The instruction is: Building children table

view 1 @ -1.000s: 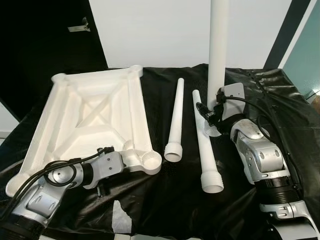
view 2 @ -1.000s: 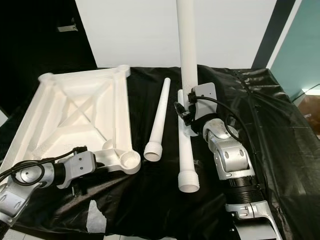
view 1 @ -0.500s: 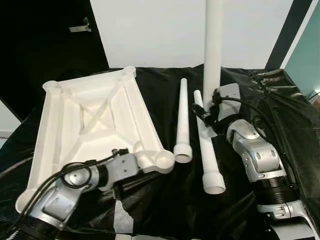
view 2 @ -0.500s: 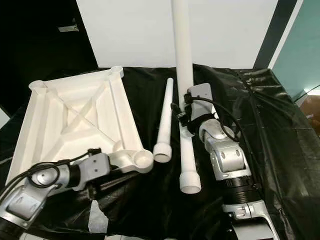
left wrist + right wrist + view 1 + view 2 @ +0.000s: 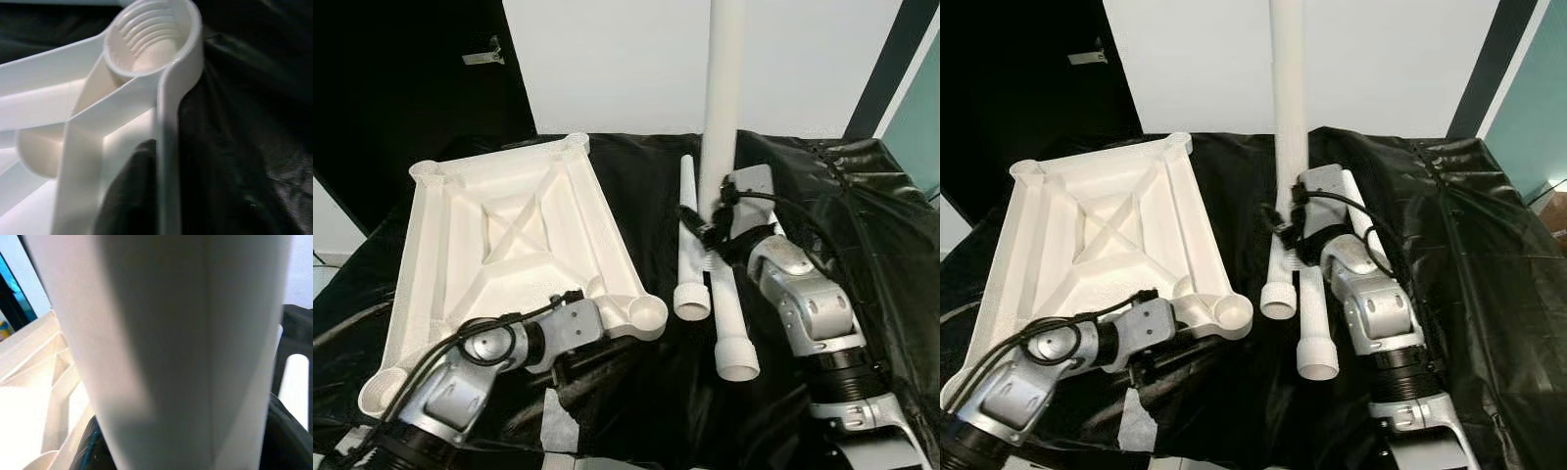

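Four white legs are in play — one stands upright in the right claw [image 5: 713,233], pinched near its lower end, and three more lie on the black-draped desk [image 5: 862,196]. The held leg [image 5: 721,98] has drifted leftward over the last second, and now rises just over the lying leg [image 5: 688,240] nearest the tabletop, whose flared open end sits close beside the near corner socket [image 5: 648,314]. Another lying leg [image 5: 729,318] rests alongside it, toward the robot's right.

The upturned white tabletop [image 5: 509,245] has come round as well: its near corner has swung toward the legs. The left claw [image 5: 1163,348] is at that corner, and in the left wrist view a black finger lies against the rim just below the threaded socket [image 5: 146,36] — the grip looks pressed on the edge, holding the tabletop steady.

Judged from this, the two moves narrow the gap between the held leg and the corner socket, so the step in hand seems to be bringing the first leg over for screwing in. No leg is fitted yet.
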Tool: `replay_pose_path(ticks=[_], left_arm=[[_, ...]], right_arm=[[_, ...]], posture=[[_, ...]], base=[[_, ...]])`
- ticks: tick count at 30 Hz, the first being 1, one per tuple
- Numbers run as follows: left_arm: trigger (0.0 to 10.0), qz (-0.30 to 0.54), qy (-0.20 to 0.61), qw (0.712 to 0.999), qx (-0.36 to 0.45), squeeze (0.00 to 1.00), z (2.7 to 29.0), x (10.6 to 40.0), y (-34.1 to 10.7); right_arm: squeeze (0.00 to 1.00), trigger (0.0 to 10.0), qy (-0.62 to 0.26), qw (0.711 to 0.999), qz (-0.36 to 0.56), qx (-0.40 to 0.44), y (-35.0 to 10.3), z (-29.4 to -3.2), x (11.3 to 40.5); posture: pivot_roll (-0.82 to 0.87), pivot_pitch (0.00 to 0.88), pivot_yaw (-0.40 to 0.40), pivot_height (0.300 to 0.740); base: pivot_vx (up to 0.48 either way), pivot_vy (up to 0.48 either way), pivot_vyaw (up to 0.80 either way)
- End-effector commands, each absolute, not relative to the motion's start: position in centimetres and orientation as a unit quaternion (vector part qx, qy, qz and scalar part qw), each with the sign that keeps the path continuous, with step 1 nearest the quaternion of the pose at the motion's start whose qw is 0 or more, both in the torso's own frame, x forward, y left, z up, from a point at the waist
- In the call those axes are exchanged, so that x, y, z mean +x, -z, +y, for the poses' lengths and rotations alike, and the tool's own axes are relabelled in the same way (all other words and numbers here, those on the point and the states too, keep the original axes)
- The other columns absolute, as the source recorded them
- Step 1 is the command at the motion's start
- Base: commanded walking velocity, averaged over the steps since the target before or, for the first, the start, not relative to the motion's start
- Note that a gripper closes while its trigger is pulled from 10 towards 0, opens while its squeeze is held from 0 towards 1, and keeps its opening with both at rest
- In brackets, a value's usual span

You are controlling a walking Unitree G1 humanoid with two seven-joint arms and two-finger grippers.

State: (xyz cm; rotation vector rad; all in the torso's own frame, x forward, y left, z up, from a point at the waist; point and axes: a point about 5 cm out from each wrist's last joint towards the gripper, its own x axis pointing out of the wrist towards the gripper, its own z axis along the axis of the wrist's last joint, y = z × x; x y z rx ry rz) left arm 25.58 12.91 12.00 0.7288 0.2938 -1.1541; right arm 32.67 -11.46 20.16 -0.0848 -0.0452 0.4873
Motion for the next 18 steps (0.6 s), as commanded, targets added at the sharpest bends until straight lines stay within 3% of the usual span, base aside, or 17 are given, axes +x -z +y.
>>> replay_pose_path(ticks=[1, 2, 3, 9, 18], left_arm=[[10.0, 0.120, 0.481, 0.801, 0.335, 0.89, 13.5, 26.1, -12.6], [10.0, 0.120, 0.481, 0.801, 0.335, 0.89, 13.5, 26.1, -12.6], [10.0, 0.117, 0.487, 0.804, 0.321, 0.03, 13.6, 25.9, -13.0], [10.0, 0.083, 0.523, 0.811, 0.248, 0.00, 13.2, 25.0, -15.6], [10.0, 0.051, 0.512, 0.826, 0.231, 0.00, 13.4, 25.3, -16.9]], right_arm=[[0.00, 10.0, -0.260, 0.965, -0.020, -0.020, -20.2, -10.9, 32.3], [0.00, 10.0, -0.260, 0.965, -0.020, -0.020, -20.2, -10.9, 32.3], [0.00, 10.0, -0.263, 0.965, -0.018, -0.013, -20.0, -10.7, 32.2], [0.00, 10.0, -0.266, 0.963, -0.037, -0.008, -20.0, -10.3, 32.0], [0.00, 10.0, -0.298, 0.952, -0.063, -0.023, -20.5, -9.6, 31.5]], posture=[[0.00, 0.000, 0.033, 0.740], [0.00, 0.000, 0.033, 0.740], [0.00, 0.000, 0.034, 0.740], [0.00, 0.000, 0.032, 0.740], [0.00, 0.000, 0.031, 0.740]], base=[[0.000, 0.000, 0.00], [0.000, 0.000, 0.00], [0.000, 0.000, 0.00], [0.000, 0.000, 0.00], [0.000, 0.000, 0.00]])
